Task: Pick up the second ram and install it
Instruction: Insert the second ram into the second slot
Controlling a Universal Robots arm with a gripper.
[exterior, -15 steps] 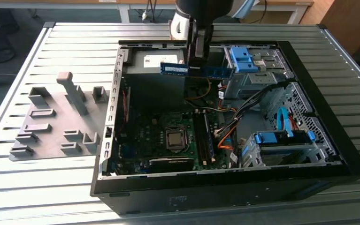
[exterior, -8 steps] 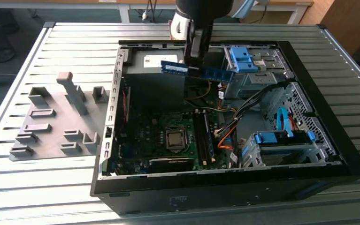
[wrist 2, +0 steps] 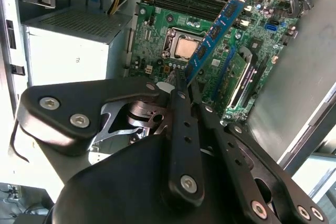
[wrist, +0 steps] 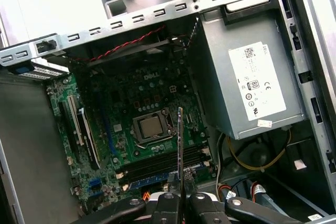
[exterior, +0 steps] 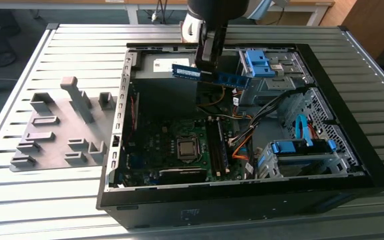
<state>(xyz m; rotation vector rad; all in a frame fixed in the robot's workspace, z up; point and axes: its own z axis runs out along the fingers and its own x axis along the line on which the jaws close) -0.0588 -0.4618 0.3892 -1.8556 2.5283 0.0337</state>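
Observation:
My gripper (exterior: 205, 73) hangs over the back half of the open computer case (exterior: 379, 175), shut on the second ram (exterior: 213, 76). That ram is a blue strip with black chips and a pale sticker, held roughly level and well above the motherboard (exterior: 145, 140). In the second wrist view the ram (wrist 2: 216, 29) sticks out from the fingertips (wrist 2: 180, 94) over the green board. The first wrist view sees the ram (wrist: 180, 140) edge-on, above the processor socket (wrist: 151, 127). The long dark memory slots (exterior: 217, 145) lie beside the socket, below and nearer the case front than the gripper.
A grey power supply (wrist: 247, 82) fills the case's rear corner. Blue drive caddies (exterior: 259, 62) (exterior: 299, 147) and orange and black cables (exterior: 242, 145) crowd the exterior view's right. A grey holder fixture (exterior: 58, 130) sits on the slatted table (exterior: 18, 200) at the exterior view's left.

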